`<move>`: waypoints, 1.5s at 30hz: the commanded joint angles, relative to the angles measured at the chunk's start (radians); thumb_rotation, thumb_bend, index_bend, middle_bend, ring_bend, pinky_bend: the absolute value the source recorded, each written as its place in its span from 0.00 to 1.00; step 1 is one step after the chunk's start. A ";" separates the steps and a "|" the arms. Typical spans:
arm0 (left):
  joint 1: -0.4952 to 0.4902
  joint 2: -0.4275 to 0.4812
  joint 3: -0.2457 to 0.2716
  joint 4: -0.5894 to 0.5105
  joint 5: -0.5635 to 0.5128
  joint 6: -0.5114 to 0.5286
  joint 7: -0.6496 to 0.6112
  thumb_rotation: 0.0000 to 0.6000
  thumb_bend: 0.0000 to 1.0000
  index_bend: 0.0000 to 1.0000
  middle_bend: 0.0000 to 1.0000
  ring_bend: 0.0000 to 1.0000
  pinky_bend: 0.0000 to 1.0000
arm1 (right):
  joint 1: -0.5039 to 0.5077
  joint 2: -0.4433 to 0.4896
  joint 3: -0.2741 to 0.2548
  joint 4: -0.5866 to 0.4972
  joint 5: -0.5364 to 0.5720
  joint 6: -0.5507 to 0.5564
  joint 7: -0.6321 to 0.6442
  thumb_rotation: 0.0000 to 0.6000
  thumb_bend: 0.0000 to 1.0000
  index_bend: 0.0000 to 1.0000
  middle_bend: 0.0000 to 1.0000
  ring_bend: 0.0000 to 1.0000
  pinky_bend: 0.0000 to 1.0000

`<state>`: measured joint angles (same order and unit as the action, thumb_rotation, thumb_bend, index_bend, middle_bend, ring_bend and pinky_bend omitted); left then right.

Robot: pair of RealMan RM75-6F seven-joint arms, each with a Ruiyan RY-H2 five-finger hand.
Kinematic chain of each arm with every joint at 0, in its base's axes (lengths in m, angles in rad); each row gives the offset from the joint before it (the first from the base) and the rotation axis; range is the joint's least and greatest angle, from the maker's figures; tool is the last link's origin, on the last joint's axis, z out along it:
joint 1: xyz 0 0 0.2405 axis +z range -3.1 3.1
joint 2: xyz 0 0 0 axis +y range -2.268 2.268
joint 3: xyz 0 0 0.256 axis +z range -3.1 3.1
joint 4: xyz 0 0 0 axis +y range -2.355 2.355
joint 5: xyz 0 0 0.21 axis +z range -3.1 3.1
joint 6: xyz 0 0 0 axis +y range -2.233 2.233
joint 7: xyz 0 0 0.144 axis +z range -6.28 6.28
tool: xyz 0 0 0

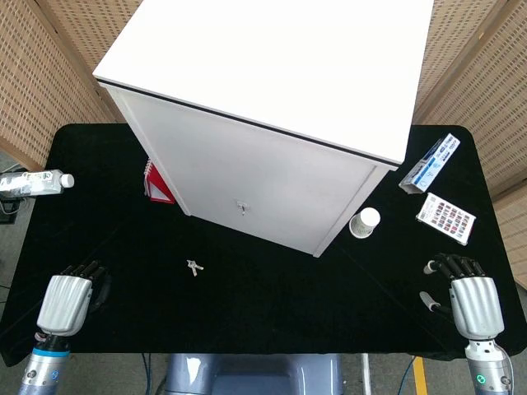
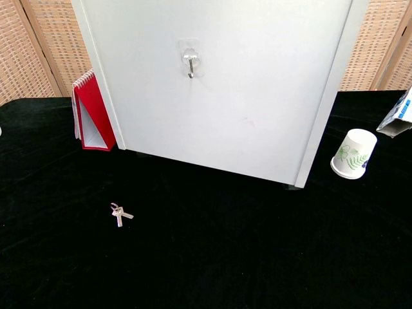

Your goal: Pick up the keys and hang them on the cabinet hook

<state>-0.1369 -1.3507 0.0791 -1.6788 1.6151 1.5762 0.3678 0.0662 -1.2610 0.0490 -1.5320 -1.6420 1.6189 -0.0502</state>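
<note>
A small bunch of keys (image 1: 194,267) (image 2: 120,214) lies flat on the black tablecloth, in front of the white cabinet (image 1: 272,177) (image 2: 232,96) and left of its middle. On the cabinet's front face there is a metal hook (image 1: 241,206) (image 2: 190,65) with nothing hanging on it. My left hand (image 1: 69,299) hovers near the table's front left corner, holding nothing, well left of the keys. Over at the front right corner, my right hand (image 1: 471,298) is also empty, its fingers apart. The chest view shows neither hand.
A red spiral notebook (image 1: 156,186) (image 2: 91,117) leans against the cabinet's left side. A paper cup (image 1: 365,222) (image 2: 353,153) stands upside down by its right corner. A blue-white box (image 1: 430,162) (image 2: 399,114) and a colour card (image 1: 445,218) sit far right, a bottle (image 1: 37,183) far left.
</note>
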 commanded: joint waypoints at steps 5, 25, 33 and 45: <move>-0.006 0.045 0.010 -0.057 -0.030 -0.070 0.028 1.00 0.13 0.00 0.00 0.00 0.00 | 0.007 0.048 -0.016 -0.058 0.036 -0.066 0.009 1.00 0.13 0.00 0.00 0.00 0.00; -0.101 -0.031 -0.123 -0.011 -0.180 -0.235 0.120 1.00 0.18 0.08 0.41 0.58 0.53 | 0.011 0.050 -0.006 -0.059 0.054 -0.081 0.034 1.00 0.13 0.00 0.00 0.00 0.00; -0.248 -0.138 -0.226 0.067 -0.420 -0.458 0.220 1.00 0.34 0.52 0.86 0.91 0.82 | 0.013 0.054 -0.005 -0.061 0.053 -0.083 0.045 1.00 0.13 0.00 0.00 0.00 0.00; -0.364 -0.281 -0.248 0.179 -0.590 -0.531 0.349 1.00 0.34 0.53 0.90 0.93 0.84 | 0.011 0.062 -0.001 -0.061 0.052 -0.075 0.071 1.00 0.13 0.00 0.00 0.00 0.00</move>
<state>-0.4863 -1.6138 -0.1687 -1.5158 1.0422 1.0516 0.6997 0.0771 -1.1995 0.0480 -1.5926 -1.5898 1.5437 0.0204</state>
